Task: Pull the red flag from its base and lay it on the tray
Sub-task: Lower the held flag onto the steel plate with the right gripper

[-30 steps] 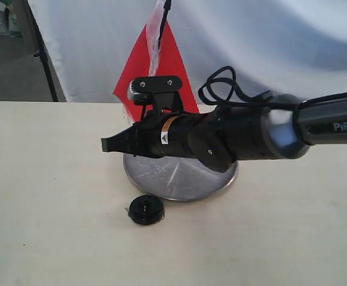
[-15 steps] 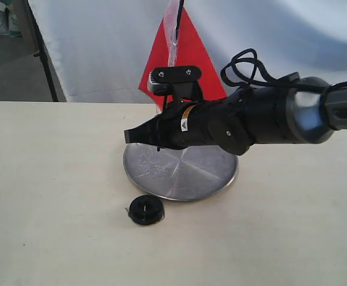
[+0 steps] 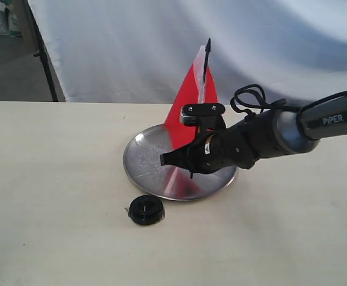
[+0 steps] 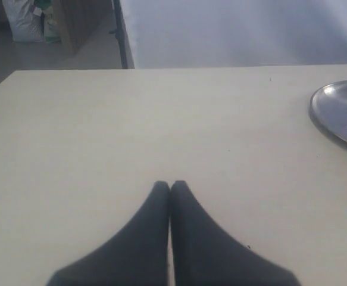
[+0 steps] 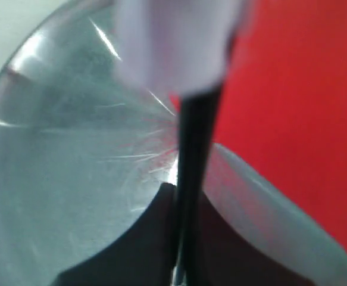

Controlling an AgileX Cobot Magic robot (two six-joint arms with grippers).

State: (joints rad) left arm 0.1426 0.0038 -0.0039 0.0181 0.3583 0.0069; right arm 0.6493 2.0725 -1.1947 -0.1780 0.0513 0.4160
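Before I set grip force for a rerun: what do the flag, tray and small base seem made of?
The red flag looks like a thin, fairly stiff sheet of plastic or paper, standing out flat from its pole. The tray seems polished metal: it mirrors the red and shows bright glints. The base looks like black moulded plastic, faintly glossy; rubber is possible.

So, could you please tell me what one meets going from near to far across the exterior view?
From near: black base → silver tray → white sheet behind the table. The red flag and the right hand gripping its pole overlap the tray, so I leave them out.
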